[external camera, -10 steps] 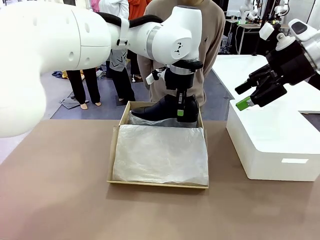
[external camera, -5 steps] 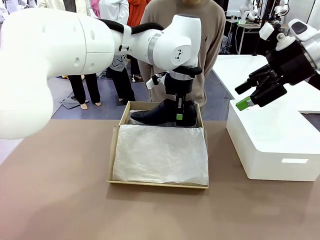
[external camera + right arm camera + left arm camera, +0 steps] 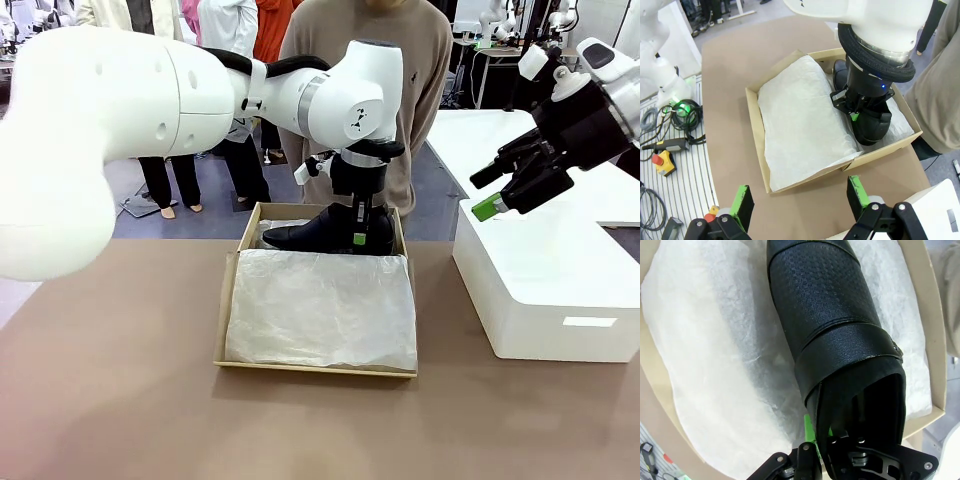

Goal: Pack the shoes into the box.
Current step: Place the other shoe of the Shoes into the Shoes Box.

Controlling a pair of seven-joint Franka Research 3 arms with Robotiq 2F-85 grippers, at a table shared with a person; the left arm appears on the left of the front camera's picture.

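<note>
One shoe (image 3: 305,236), heel pinched in left tool (image 3: 360,234), inside box (image 3: 224,310).

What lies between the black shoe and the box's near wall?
Crumpled white tissue paper fills that stretch of the box, clearest in the front view.

A brown table (image 3: 120,400) carries the cardboard box (image 3: 227,300) and a white box (image 3: 540,300).

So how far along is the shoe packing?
One shoe is inside the box, at its far end, above tissue paper, with the left gripper shut on its heel. Remaining: let go. Whether the other shoe lies under the tissue, I cannot tell. The right gripper is open.
</note>
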